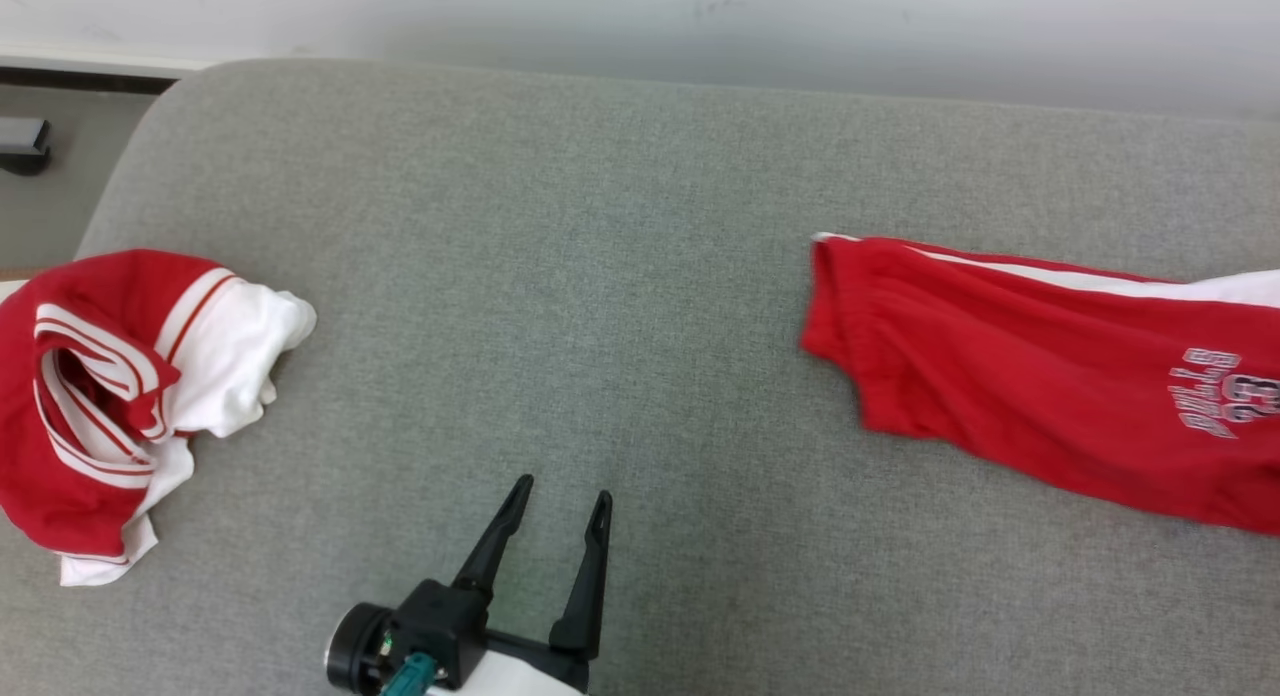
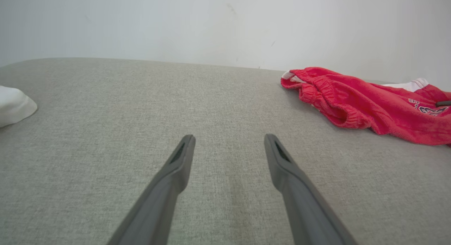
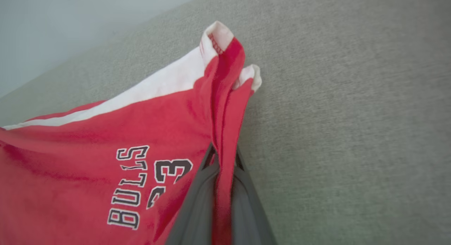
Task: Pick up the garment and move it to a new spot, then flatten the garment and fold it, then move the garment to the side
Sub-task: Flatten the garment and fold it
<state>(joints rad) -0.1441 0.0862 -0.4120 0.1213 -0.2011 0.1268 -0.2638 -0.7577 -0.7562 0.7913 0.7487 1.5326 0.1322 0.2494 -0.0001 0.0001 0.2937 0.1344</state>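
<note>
- We find the shorts (image 1: 1040,376), red with a white side stripe, lying at the right of the grey cushion (image 1: 600,226) and running past the head view's right edge.
- The right gripper (image 3: 224,157) has its 2 fingers clamped together on a raised fold of the shorts' red cloth, just beside the print.
- The left gripper (image 1: 562,490) has its fingers spread apart and holds nothing. It hangs over the cushion between the 2 garments, well apart from both.
- A crumpled red and white top (image 1: 100,396) lies at the cushion's left edge.
- A pale wall (image 1: 700,16) runs behind the cushion.
- A dark object (image 1: 22,141) sits at far left, and we cannot identify it.
- On the shorts we read "BULLS" and "23" in outlined characters.
</note>
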